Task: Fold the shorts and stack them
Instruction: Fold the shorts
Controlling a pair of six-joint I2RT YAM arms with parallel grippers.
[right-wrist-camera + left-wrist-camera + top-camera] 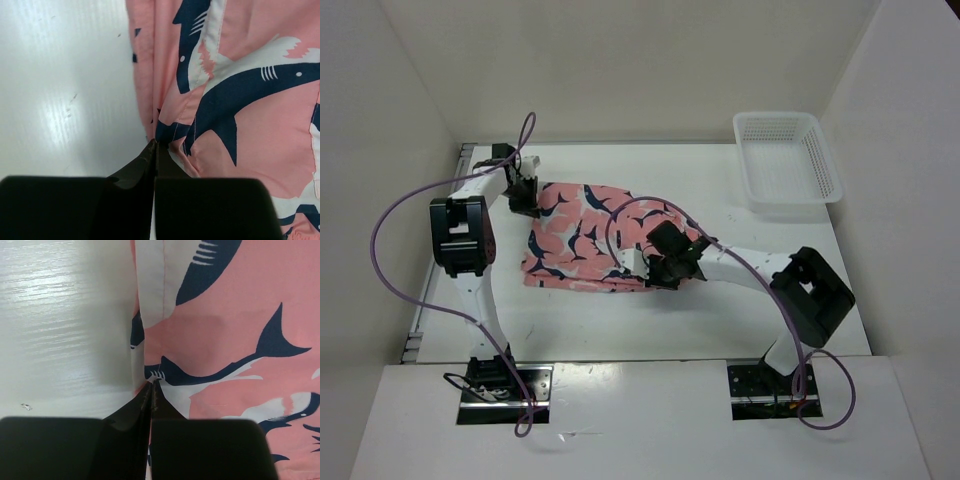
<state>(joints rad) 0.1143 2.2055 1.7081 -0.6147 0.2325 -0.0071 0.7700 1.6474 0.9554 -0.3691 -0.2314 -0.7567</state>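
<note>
The salmon-pink shorts (588,238) with navy-and-white shapes lie partly folded on the white table, left of centre. My left gripper (525,196) is at their far left corner. In the left wrist view its jaws are shut (152,383), pinching the edge of the shorts (225,340), with a sliver of cloth showing between the fingers. My right gripper (656,266) is at the near right edge. In the right wrist view its jaws are shut (156,144) on a navy-hemmed fold of the shorts (250,100), whose edge is bunched at the fingertips.
A white plastic mesh basket (817,150) stands at the far right of the table (620,320). White walls close in the back and both sides. Purple cables loop over both arms.
</note>
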